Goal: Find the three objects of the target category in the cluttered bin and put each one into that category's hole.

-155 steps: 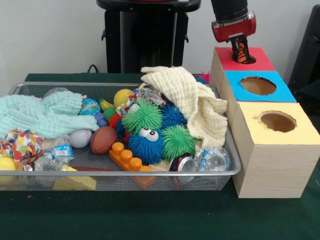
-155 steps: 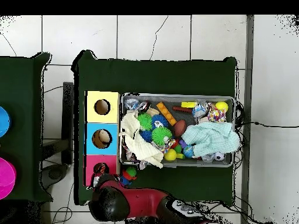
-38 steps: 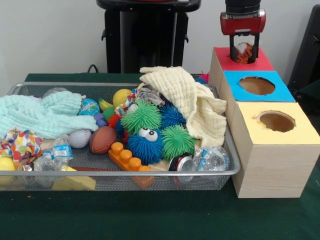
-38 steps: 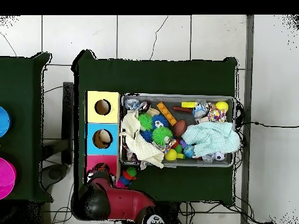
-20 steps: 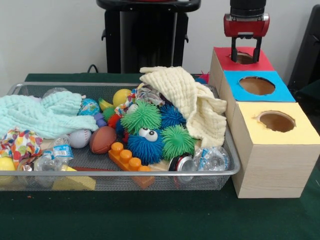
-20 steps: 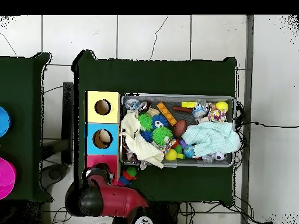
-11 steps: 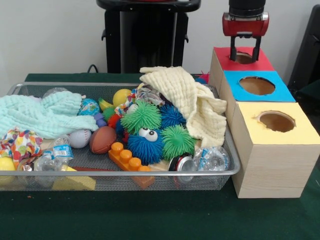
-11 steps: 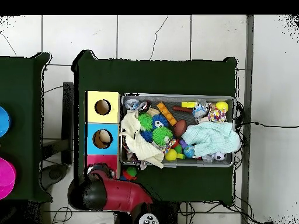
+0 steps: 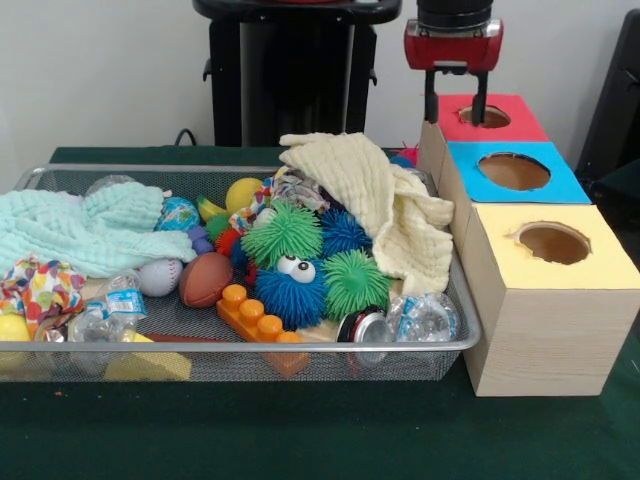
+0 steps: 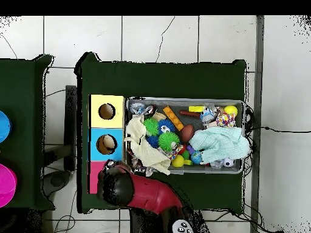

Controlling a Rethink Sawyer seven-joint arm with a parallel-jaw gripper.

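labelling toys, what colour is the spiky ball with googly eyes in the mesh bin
Blue; the spiky ball with googly eyes shows best in the front view.

- The wire bin (image 9: 465, 335) was packed almost wall to wall — little bare mesh showed between the toys.
- A cream cloth (image 9: 380, 200) lay draped over the bin's end nearest the boxes, covering what sat under it; a mint cloth (image 9: 85, 230) did the same at the opposite end.
- The spiky balls (image 9: 300, 255) and orange brick (image 9: 260, 320) crowded the middle, touching one another.
- The blue box's hole (image 9: 516, 171) and yellow box's hole (image 9: 555, 243) both stood unobstructed from above.
- The gripper (image 9: 454, 110) hung with jaws apart over the red box.
- The tabletop (image 9: 300, 430) in front of the bin lay bare.
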